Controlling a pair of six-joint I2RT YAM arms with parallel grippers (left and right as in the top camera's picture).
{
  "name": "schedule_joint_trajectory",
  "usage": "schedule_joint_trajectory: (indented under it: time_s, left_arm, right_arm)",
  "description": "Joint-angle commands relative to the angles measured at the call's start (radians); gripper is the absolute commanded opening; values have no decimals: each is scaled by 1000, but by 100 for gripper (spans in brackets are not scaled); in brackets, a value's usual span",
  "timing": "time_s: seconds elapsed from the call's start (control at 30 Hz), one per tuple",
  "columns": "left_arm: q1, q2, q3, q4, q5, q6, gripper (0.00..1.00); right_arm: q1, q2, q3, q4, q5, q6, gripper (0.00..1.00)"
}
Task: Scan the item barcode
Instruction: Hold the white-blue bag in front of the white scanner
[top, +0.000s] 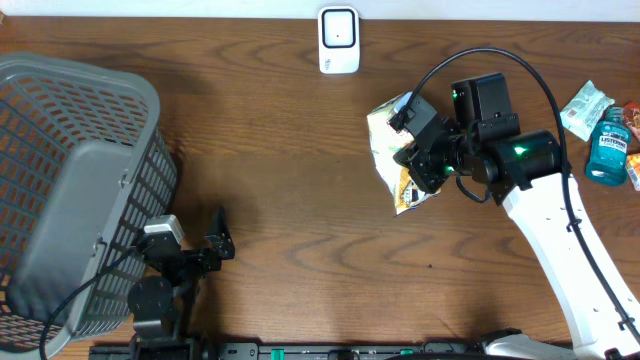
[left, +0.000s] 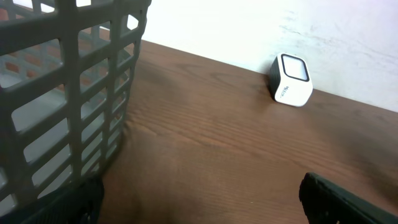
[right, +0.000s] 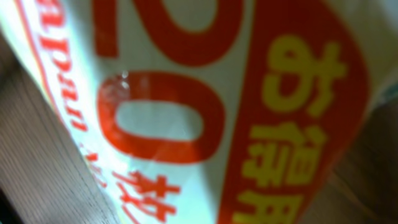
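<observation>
Within the right tool (top: 424, 163) sits the snack bag (top: 384, 133), clamped.

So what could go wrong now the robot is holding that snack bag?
The right claw pinches a floppy snack bag, so it might slip or twist loose. The bag is away from the white scanner, and no barcode shows in any view, so the wrong side may end up facing it.

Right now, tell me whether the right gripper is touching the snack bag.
Touching. In the overhead view the right gripper is clamped on the snack bag, and the bag's print fills the right wrist view.
</observation>
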Motion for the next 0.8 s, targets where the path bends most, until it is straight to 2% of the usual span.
schedule_joint_trajectory:
  time_s: [0.0, 0.33, 0.53, 0.67, 0.77]
  left_arm:
    - [2, 0, -16, -25, 16, 2, 100]
    - [2, 0, -16, -25, 16, 2, 100]
    - [2, 0, -16, -25, 16, 2, 100]
    - [2, 0, -16, -25, 16, 2, 100]
    - [2, 0, -16, -25, 16, 2, 100]
  right_arm:
    - [0, 0, 4, 0, 3, 18, 1]
    - [0, 76, 4, 5, -2, 29, 1]
    - [0, 92, 4, 45, -6, 97, 1]
    - [0, 99, 4, 161, 20, 175, 1]
    - [0, 122, 4, 266, 129, 223, 1]
